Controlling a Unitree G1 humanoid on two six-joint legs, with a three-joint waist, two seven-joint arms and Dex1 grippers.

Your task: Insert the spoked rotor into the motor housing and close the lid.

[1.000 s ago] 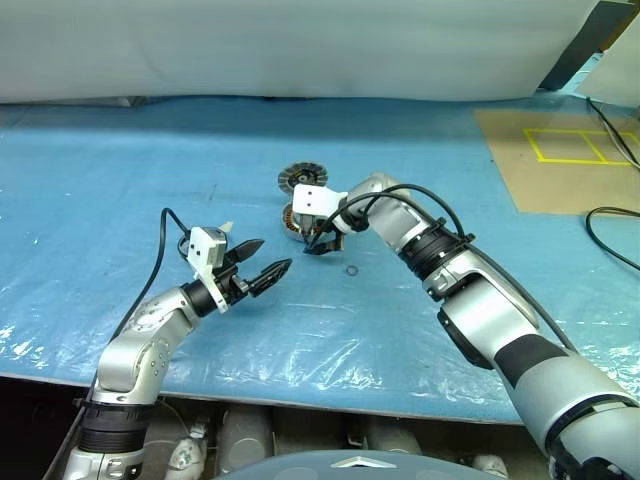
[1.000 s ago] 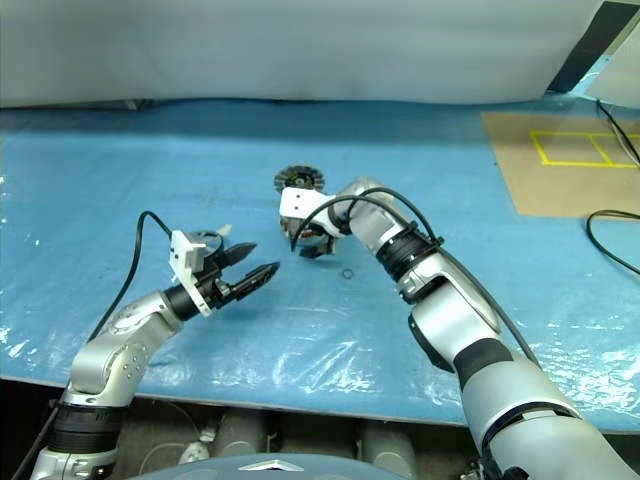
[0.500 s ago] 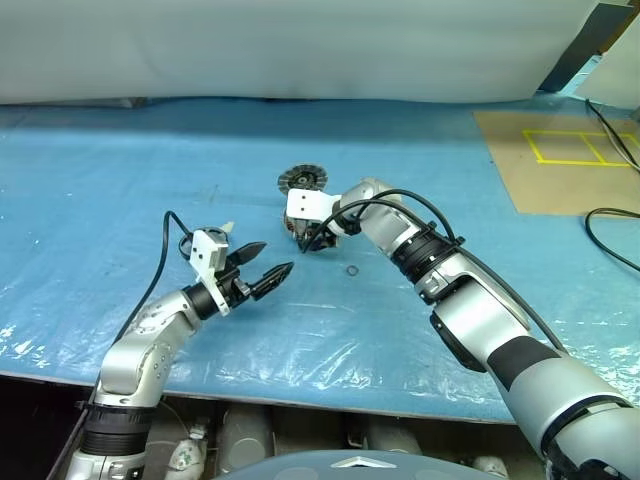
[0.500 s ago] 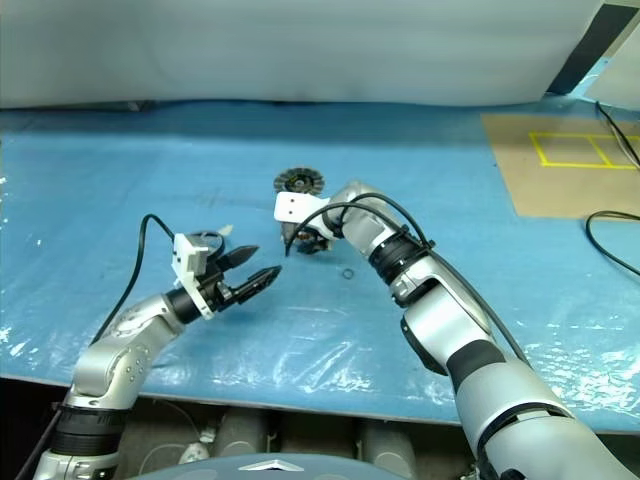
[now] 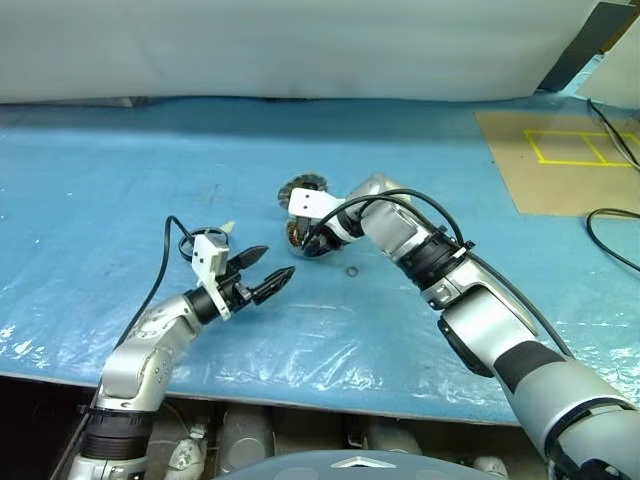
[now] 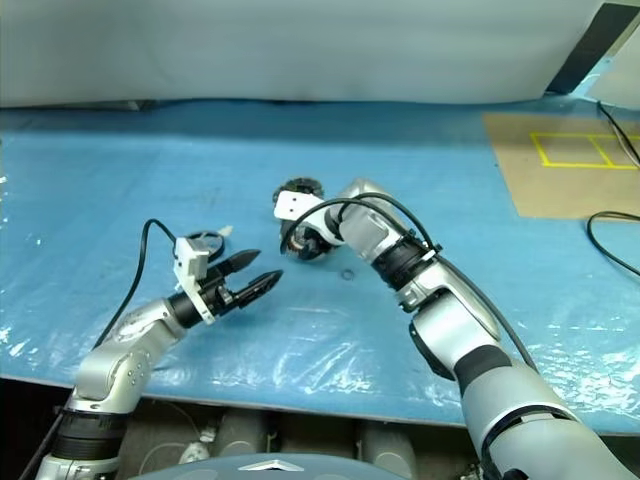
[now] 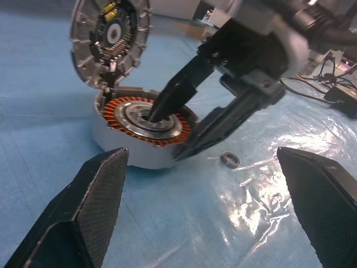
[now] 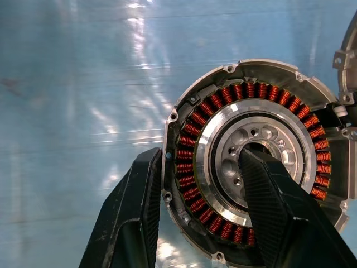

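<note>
The motor housing (image 8: 262, 92) lies on the blue sheet, its copper-brown windings ringing a silver centre hub (image 8: 254, 137). My right gripper (image 8: 198, 159) points down onto it, one finger in the hub and the other against the outer wall, pinching the winding ring. The lid (image 7: 111, 39), with its electronics showing, stands tilted up at the housing's far edge. The head view has the housing (image 5: 296, 236) and my right gripper (image 5: 312, 243) at mid-table. My left gripper (image 5: 272, 263) hovers open to the left, a short way off, aimed at the housing. The spoked rotor lies on the sheet at the left, partly hidden behind my left gripper.
A small dark ring (image 5: 352, 271) lies on the sheet just right of the housing. The blue plastic sheet (image 5: 150, 170) covers the table. A brown board with yellow tape (image 5: 560, 150) and black cables (image 5: 610, 230) sit at the far right.
My right gripper's fingers have closed from wide open onto the housing's ring, and the wrist has tipped further down and drawn back a little. The left arm has kept still.
</note>
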